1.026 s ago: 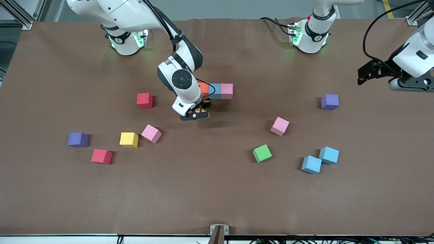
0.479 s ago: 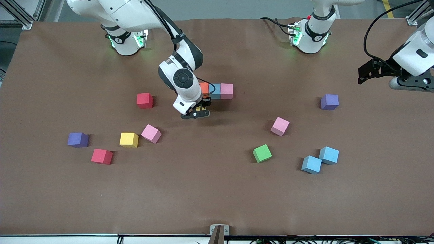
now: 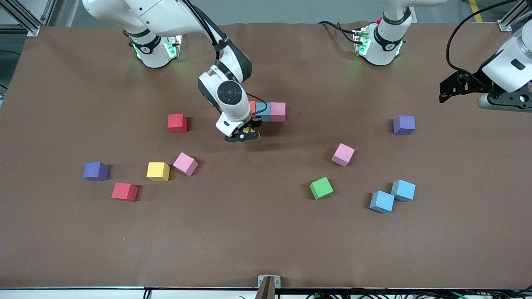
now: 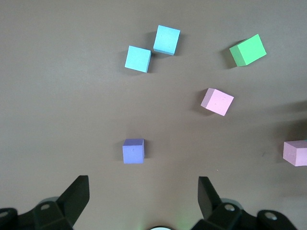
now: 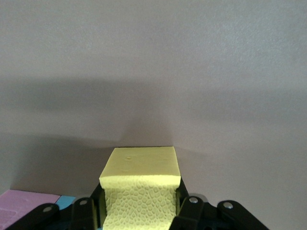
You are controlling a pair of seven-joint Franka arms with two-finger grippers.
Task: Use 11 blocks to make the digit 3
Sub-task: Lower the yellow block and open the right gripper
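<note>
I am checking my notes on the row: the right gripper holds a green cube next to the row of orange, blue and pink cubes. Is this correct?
Not quite: the cube is yellow, not green. The right wrist view shows the right gripper shut on a yellow cube. The green cube lies loose on the table, nearer the front camera. The rest holds: it is next to the orange, blue, pink row.

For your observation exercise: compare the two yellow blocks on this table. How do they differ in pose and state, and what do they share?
The held yellow block sits clamped in the shut right gripper, beside the orange-blue-pink row; the loose yellow block rests free on the table.
The held one is mostly hidden by the gripper in the front view; the loose one shows fully, beside a pink block.
Both look like the same yellow foam cube.
</note>
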